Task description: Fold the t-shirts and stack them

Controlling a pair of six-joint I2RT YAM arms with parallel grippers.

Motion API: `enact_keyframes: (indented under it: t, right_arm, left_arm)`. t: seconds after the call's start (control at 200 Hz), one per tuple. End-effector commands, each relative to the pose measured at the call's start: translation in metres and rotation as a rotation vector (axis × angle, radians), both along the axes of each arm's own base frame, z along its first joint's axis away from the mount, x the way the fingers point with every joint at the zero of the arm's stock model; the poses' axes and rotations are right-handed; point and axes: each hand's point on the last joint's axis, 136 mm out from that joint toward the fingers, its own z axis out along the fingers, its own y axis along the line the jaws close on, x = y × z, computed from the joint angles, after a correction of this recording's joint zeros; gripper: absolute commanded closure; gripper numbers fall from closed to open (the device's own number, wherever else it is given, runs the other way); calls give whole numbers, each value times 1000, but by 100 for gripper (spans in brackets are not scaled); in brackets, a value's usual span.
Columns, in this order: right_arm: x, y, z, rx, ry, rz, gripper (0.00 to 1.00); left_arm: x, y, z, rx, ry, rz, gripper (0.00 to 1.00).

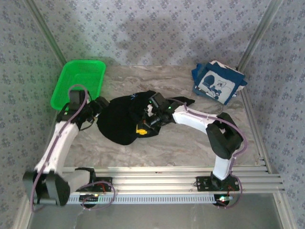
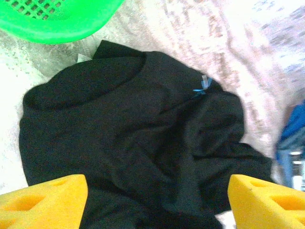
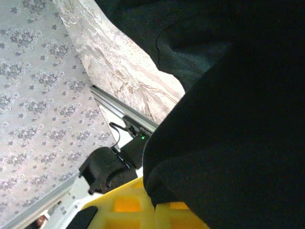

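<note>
Left gripper (image 2: 157,185) spread wide over black t-shirt (image 2: 119,133), right gripper (image 1: 141,127) clamped on its cloth, small blue tag (image 2: 202,88) unreadable

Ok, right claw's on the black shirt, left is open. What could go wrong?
The black t-shirt lies bunched, gripped by the right claw alone; pulling may drag it as a lump.
Cloth covers much of the right wrist view, so that grip is hard to check.
The open left claw sits near the green basket and might nudge it.
</note>
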Motion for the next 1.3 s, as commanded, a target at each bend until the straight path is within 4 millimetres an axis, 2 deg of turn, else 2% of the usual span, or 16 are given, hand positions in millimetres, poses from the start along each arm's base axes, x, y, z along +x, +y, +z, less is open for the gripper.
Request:
enact_keyframes:
  t: [0.0, 0.1, 0.12, 0.195, 0.28, 0.39, 0.415, 0.505, 0.58, 0.745, 0.825, 0.934, 1.049, 1.179, 1.234, 1.294]
  right_arm:
    - [10, 20, -5, 34, 39, -107, 100]
    - [2, 40, -8, 61, 86, -136, 100]
    - [-6, 38, -21, 37, 112, -142, 100]
    - [-20, 49, -31, 23, 148, -137, 100]
    - [-34, 58, -40, 14, 161, -128, 99]
    - [-42, 67, -49, 8, 161, -119, 98]
    - [-44, 69, -49, 13, 165, -114, 94]
    - [-52, 71, -45, 21, 174, -91, 66]
    - [-58, 56, -36, -8, 153, -71, 49]
    - [-62, -13, -10, -128, 62, -46, 33]
    - [-51, -39, 1, -124, 43, -86, 28]
    - [-28, -70, 9, -122, -4, -133, 27]
    - [-9, -91, 5, -138, -37, -132, 27]
    - [2, -99, -7, -150, -57, -131, 29]
    - [6, -100, -11, -161, -73, -124, 29]
    - [8, -99, -18, -177, -85, -114, 31]
  left_arm:
    - [-55, 4, 0, -56, 58, 68, 20]
    - [-97, 6, -8, -102, 84, 115, 19]
    - [-105, 6, -12, -107, 91, 123, 19]
    - [-131, 8, -26, -130, 115, 165, 19]
    - [-147, 1, -41, -189, 125, 170, 19]
    - [-161, -6, -62, -195, 196, 158, 19]
    - [-162, -9, -64, -194, 199, 150, 19]
    - [-158, -15, -74, -189, 204, 144, 19]
    - [-154, -18, -89, -152, 241, 148, 19]
    - [-123, -33, -125, -116, 298, 159, 19]
    - [-102, -41, -137, -91, 310, 147, 19]
    - [-74, -54, -156, -47, 369, 105, 20]
    - [-45, -63, -178, 1, 443, 44, 23]
    - [-6, -60, -192, 90, 491, -26, 25]
    - [17, -60, -193, 133, 479, -68, 26]
    - [46, -71, -191, 147, 450, -136, 27]
